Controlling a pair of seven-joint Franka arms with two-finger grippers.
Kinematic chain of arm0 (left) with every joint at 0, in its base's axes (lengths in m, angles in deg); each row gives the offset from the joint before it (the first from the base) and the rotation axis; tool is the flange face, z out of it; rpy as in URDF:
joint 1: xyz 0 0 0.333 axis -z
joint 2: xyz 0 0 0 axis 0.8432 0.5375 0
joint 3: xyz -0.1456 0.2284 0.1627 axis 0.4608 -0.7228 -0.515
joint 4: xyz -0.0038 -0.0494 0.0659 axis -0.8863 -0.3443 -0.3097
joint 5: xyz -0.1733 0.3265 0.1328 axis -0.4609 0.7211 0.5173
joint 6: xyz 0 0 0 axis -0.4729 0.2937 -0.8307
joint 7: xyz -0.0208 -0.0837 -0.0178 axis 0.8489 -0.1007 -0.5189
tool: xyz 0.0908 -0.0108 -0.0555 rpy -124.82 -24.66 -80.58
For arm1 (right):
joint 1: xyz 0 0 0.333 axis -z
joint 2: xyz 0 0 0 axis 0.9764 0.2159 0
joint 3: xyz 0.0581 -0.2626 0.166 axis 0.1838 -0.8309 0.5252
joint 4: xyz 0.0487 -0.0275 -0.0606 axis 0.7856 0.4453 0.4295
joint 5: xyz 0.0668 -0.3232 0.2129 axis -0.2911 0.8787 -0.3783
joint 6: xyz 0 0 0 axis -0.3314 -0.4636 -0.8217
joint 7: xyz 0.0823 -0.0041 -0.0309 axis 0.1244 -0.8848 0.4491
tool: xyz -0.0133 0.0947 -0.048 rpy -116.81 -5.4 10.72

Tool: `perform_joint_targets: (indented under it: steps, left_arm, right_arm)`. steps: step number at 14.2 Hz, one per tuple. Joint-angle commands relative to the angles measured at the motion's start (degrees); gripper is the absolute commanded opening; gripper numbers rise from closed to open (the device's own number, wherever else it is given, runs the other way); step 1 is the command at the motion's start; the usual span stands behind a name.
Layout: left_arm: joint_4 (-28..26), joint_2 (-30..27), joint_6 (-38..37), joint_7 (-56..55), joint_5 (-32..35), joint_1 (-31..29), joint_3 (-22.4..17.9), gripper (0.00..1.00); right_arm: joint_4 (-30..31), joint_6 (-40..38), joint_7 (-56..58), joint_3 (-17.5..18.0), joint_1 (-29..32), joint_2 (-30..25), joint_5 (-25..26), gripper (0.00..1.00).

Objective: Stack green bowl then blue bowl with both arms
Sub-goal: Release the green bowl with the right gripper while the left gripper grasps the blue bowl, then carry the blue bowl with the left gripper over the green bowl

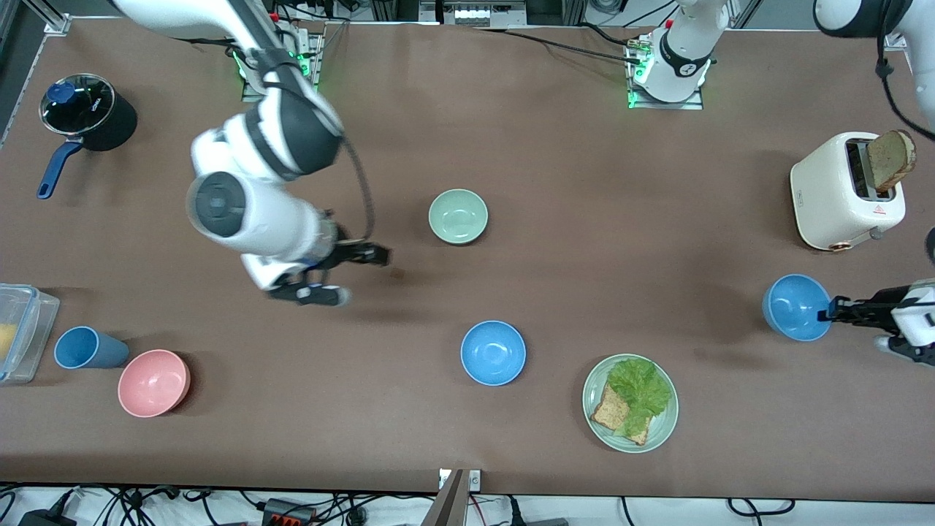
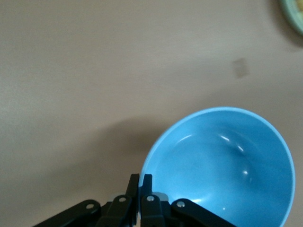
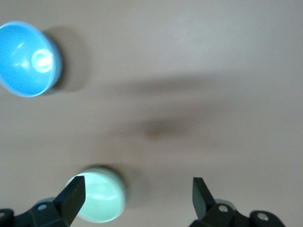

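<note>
The green bowl (image 1: 458,215) sits upright on the table near the middle. One blue bowl (image 1: 493,352) sits nearer to the front camera than it. My left gripper (image 1: 830,310) is shut on the rim of a second blue bowl (image 1: 796,307) and holds it tilted above the table at the left arm's end; in the left wrist view my left gripper (image 2: 141,182) pinches that bowl's (image 2: 222,165) rim. My right gripper (image 1: 358,275) is open and empty over bare table beside the green bowl. The right wrist view shows my right gripper (image 3: 137,191), the green bowl (image 3: 99,196) and the resting blue bowl (image 3: 28,59).
A pale-green plate (image 1: 661,431) with lettuce and bread lies near the front edge. A white toaster (image 1: 840,193) with bread stands at the left arm's end. A pink bowl (image 1: 154,382), blue cup (image 1: 84,348), clear container (image 1: 22,329) and black pot (image 1: 91,113) are at the right arm's end.
</note>
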Motion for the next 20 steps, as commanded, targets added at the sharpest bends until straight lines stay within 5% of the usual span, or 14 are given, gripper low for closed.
perform_joint_targets:
  steps: [1, 6, 11, 13, 16, 20]
  left_arm:
    - [-1.29, -9.51, -8.79, -3.37, 2.00, 4.41, -0.21, 0.00]
    - [-1.29, -19.10, -20.60, -27.17, 6.60, 13.83, 0.93, 0.00]
    - [-2.34, -20.79, -24.65, -46.62, 3.27, 14.81, 8.57, 0.00]
    - [-2.60, -20.09, -23.43, -54.41, -2.43, 15.33, 9.28, 0.00]
    - [-3.39, -19.30, -17.56, -68.56, -3.43, 23.92, 9.20, 0.00]
    - [-11.11, -18.67, -4.73, -78.08, -3.34, 31.05, 9.20, 0.00]
  right_arm:
    - [-1.63, -3.90, 4.36, 0.07, 3.20, -1.07, 3.59, 1.00]
    - [-4.27, -6.91, 4.71, -0.63, 11.37, -4.40, 3.76, 1.00]
    - [-3.48, -7.08, 16.47, -2.57, 17.79, -9.50, 3.85, 1.00]
    - [-3.66, -8.74, 21.05, -3.35, 19.91, -10.83, 3.85, 1.00]
    - [-2.52, -10.59, 25.98, -7.05, 19.65, -14.16, 3.85, 1.00]
    - [0.73, -12.97, 26.34, -7.14, 20.35, -17.68, 4.29, 1.00]
